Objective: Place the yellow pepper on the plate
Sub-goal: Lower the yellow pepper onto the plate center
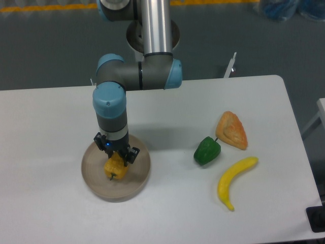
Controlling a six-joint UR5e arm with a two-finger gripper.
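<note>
The yellow pepper (116, 170) hangs over the middle of the round beige plate (134, 186), which lies at the table's front left. My gripper (116, 158) points straight down and is shut on the yellow pepper's top. The pepper's underside is close to the plate's surface; whether it touches cannot be told. Its dark stem points toward the front.
A green pepper (206, 151), an orange wedge-shaped item (231, 130) and a long yellow banana (234, 180) lie on the right half of the white table (51, 127). The table's right edge is near the banana.
</note>
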